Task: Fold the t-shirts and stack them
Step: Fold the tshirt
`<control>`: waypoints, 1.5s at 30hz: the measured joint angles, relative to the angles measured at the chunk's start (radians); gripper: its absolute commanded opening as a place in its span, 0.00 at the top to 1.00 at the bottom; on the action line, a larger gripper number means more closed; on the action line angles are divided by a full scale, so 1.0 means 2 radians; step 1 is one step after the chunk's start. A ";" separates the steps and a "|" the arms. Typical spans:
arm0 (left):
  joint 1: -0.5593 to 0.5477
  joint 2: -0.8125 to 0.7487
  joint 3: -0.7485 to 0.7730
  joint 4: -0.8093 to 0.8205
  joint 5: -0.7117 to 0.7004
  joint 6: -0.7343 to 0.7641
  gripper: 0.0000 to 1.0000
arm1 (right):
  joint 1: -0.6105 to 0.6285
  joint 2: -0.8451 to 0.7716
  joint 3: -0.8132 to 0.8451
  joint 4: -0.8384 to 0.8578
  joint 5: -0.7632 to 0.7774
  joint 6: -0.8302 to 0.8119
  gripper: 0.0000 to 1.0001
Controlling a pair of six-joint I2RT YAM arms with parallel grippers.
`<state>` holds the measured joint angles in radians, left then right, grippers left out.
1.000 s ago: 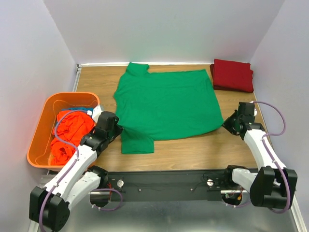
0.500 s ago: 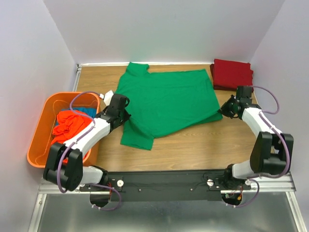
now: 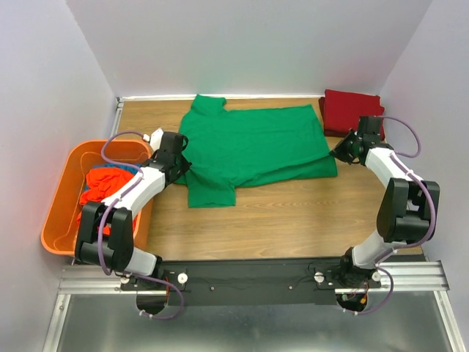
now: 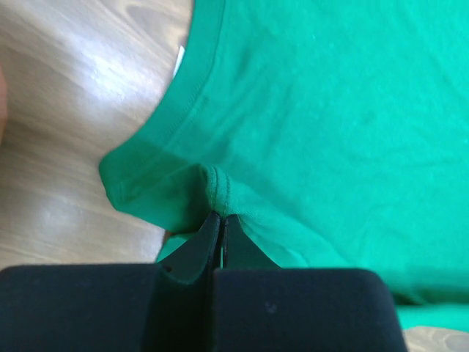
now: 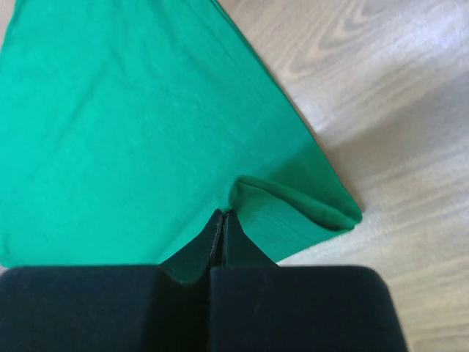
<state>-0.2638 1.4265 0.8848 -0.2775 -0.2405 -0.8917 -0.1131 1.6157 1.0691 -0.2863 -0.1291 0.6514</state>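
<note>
Green t-shirt (image 3: 253, 143): centre of table (image 3: 293, 213), near hem drawn back from a second ago, first fold under way.
Left end effector (image 3: 179, 163), right end effector (image 3: 343, 150): each pinched tight on a near corner.
Dark red t-shirt (image 3: 352, 111): folded, far right.

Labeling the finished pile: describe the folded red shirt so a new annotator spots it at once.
Start at the wooden table and go to its far right corner. The dark red t-shirt lies there, folded into a compact block, unlike the green t-shirt spread out beside it and the orange-red t-shirt crumpled in the orange bin.
</note>
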 measured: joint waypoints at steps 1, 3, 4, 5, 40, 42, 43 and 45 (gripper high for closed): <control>0.003 0.002 0.002 0.000 0.002 0.002 1.00 | 0.000 0.004 0.003 0.002 0.000 0.001 0.99; 0.011 0.006 0.007 0.001 0.006 0.005 1.00 | 0.000 0.010 0.005 0.008 0.000 0.001 0.99; 0.014 0.007 0.010 0.001 0.007 0.006 1.00 | 0.000 0.012 0.005 0.010 0.000 0.001 0.99; 0.018 0.010 0.013 0.002 0.009 0.007 1.00 | 0.000 0.013 0.005 0.011 0.000 0.001 0.99; 0.056 0.071 0.076 0.003 0.044 0.023 1.00 | -0.004 0.035 0.001 0.046 0.010 0.007 0.99; 0.056 0.070 0.076 0.003 0.045 0.025 1.00 | -0.007 0.035 -0.003 0.048 0.010 0.007 0.99; 0.056 0.069 0.076 0.003 0.045 0.026 1.00 | -0.009 0.035 -0.005 0.049 0.010 0.007 0.99; 0.057 0.067 0.076 0.000 0.045 0.027 1.00 | -0.012 0.035 -0.010 0.051 0.010 0.007 0.99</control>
<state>-0.1497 1.5612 1.0363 -0.2768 -0.1501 -0.8368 -0.1375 1.6848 1.0500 -0.1837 -0.1097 0.6659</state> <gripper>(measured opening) 0.011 0.011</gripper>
